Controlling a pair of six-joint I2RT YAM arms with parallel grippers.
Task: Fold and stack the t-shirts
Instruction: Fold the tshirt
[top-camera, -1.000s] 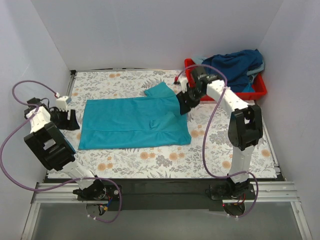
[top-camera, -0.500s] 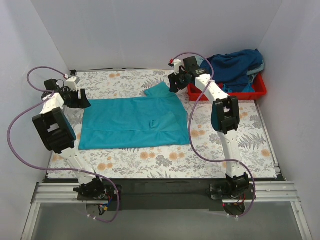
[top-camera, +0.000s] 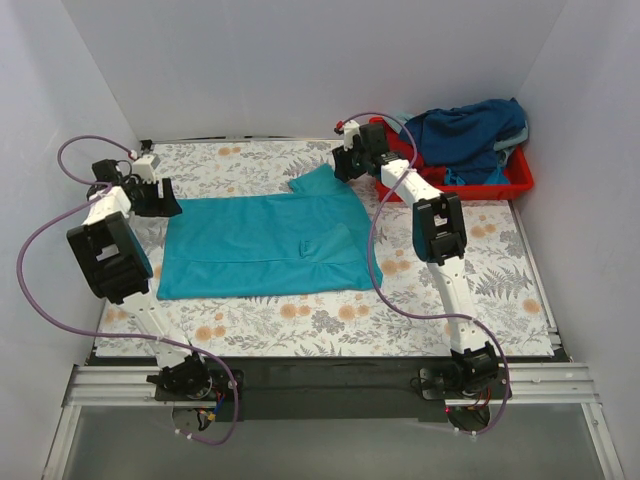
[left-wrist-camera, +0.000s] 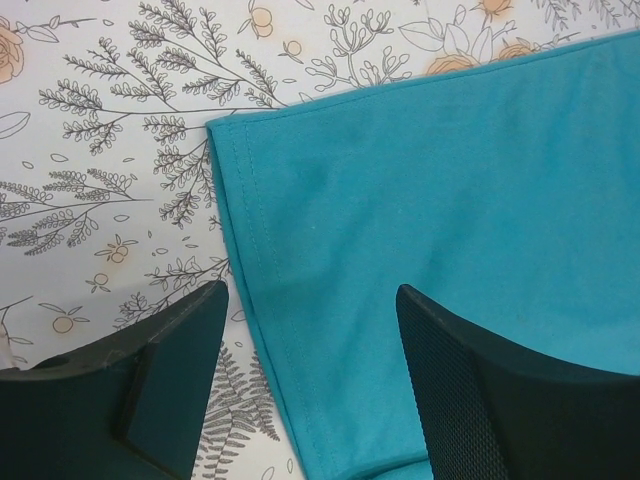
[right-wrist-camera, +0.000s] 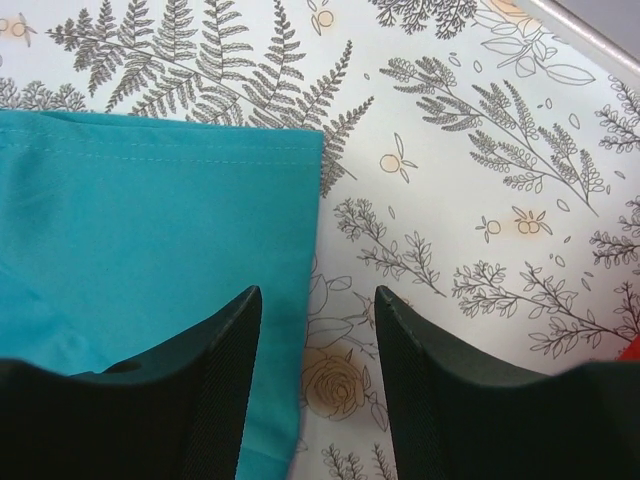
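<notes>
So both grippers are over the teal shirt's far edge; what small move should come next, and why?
Probably lower both and close on the cloth: the left gripper straddles a hem corner of the teal t-shirt, the right gripper its sleeve edge, both open and holding nothing.

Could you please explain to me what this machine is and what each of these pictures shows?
These are two small robot arms bolted to the near edge of a table with a flowered cover. The wide picture comes from a fixed camera above and behind them. The two close-ups come from a camera on each wrist, and the dark shapes at the bottom of each are that arm's own fingers. A turquoise t-shirt lies partly folded on the table. The left gripper is poised open over a hem corner, and the right gripper is open over a corner at the sleeve. Neither holds anything. At the far right, a red tray holds a pile of dark blue clothes.
</notes>
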